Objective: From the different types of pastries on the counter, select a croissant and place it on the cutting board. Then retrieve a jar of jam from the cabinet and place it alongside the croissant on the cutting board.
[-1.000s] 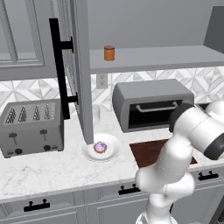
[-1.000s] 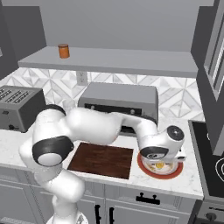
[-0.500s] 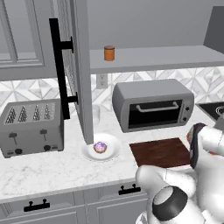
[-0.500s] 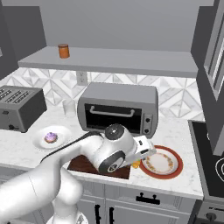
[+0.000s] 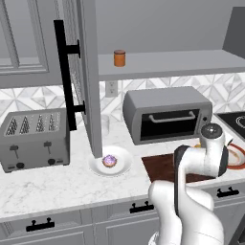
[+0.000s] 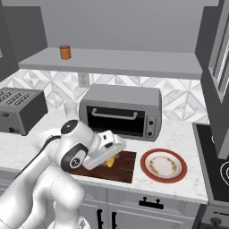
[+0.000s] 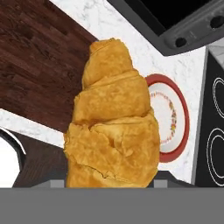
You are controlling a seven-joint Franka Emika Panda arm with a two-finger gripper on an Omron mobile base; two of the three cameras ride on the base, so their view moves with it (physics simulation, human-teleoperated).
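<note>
My gripper (image 6: pixel 108 153) is shut on the golden croissant (image 6: pixel 110 161) and holds it just above the dark reddish-brown cutting board (image 6: pixel 123 169). The hand view has the croissant (image 7: pixel 111 131) close up, between my fingertips, with the cutting board (image 7: pixel 39 65) beneath it. The orange jar of jam (image 5: pixel 119 58) stands on the grey shelf of the cabinet, whose door (image 5: pixel 88 72) hangs open. It also appears in the right base view, jar of jam (image 6: pixel 65 52). A purple-frosted cupcake (image 5: pixel 109 161) rests on a white plate (image 5: pixel 95 168) on the counter (image 5: pixel 52 186).
A red-rimmed plate (image 6: pixel 163 166) lies right of the board, with no pastry on it. Behind the board stands a toaster oven (image 6: pixel 120 112). A toaster (image 5: pixel 33 139) sits at the left, and a black stovetop (image 7: pixel 214 109) borders the counter on the right.
My arm has swung left from the red-rimmed plate to above the cutting board, carrying the croissant with it. The plate no longer holds the croissant.
</note>
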